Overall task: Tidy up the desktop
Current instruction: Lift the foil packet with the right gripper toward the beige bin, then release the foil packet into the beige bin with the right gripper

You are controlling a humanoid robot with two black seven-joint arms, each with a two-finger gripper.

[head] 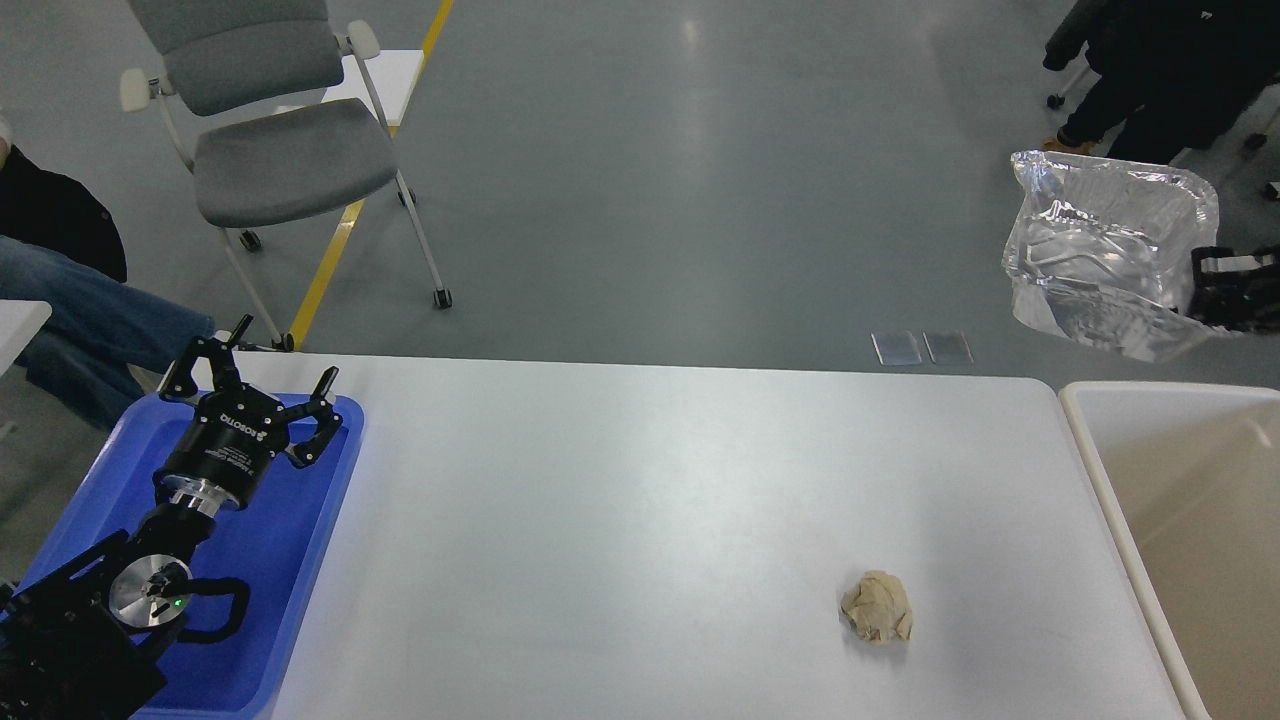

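Broadly, the white desktop (620, 480) spans my view, the beige bin (1180, 500) touching its right end, so my right gripper (1215, 285), clamped on the clear plastic container (1100, 250), should release squarely over it, left gripper (265, 395) open above the blue tray (270, 580), crumpled paper ball (877, 607) next.

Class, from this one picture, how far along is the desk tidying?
Looks nearly done: most of the desktop is bare. In hand: the right gripper holds a clear plastic container in the air beyond the beige bin. Left: a crumpled paper ball on the desktop; the left gripper is open over the blue tray.
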